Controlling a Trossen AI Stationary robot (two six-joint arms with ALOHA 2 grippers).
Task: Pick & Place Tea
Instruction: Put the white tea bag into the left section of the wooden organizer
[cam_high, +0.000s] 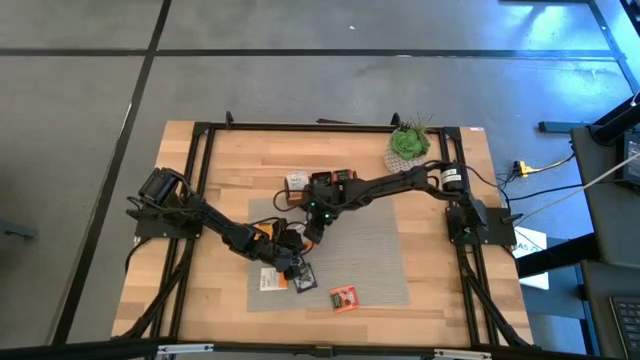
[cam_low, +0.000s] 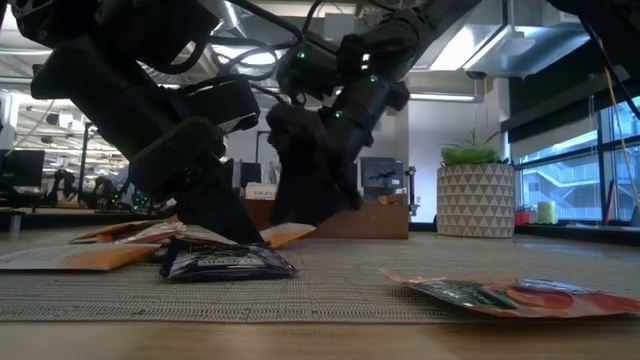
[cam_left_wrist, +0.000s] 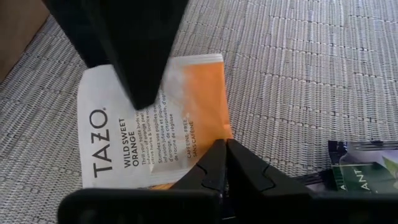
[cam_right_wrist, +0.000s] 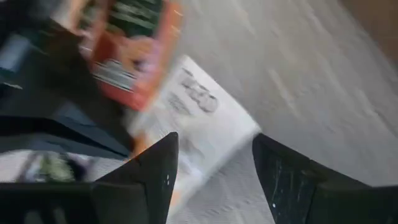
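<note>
Overhead, a wooden desk is seen with a grey mat at its middle. The left gripper is lowered near the mat's front-left corner, fingers pressed together, just above a white-and-orange sachet. A black sachet lies just beside it, and a red sachet lies alone by the mat's front edge. The right gripper is held over the mat's left part, fingers spread apart, empty. More sachets are gathered by the mat's back edge. A potted plant stands at the desk's back-right corner.
</note>
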